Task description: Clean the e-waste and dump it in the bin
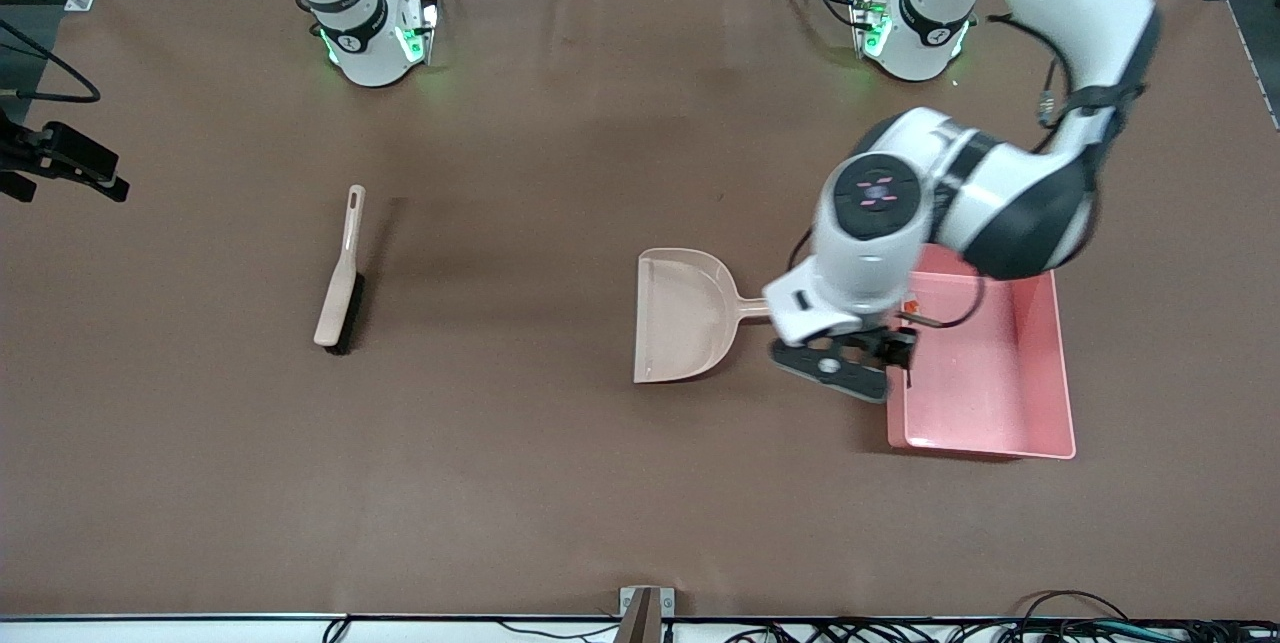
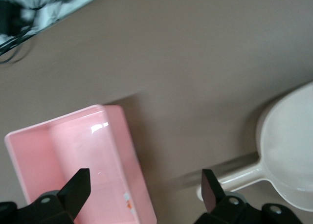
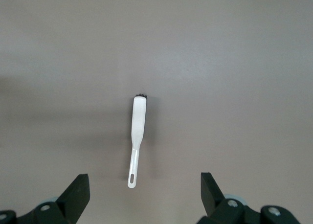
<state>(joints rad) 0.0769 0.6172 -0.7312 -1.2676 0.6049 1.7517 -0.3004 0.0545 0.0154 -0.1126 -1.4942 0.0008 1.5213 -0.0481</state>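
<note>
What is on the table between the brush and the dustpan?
Nothing. In the front view the stretch of brown table between the brush and the beige dustpan is bare.

My pink bin (image 1: 1000,393), a shallow rectangular tray, sits upright near the table's left-arm end, a speck of e-waste (image 2: 128,199) with an orange-red spot lying inside by its wall.

Dustpan (image 1: 680,318) is lying mid-table, handle pointing at the bin (image 1: 1040,433), which is sitting toward the left arm's end; brush (image 1: 340,273) is lying toward the right arm's end.
</note>
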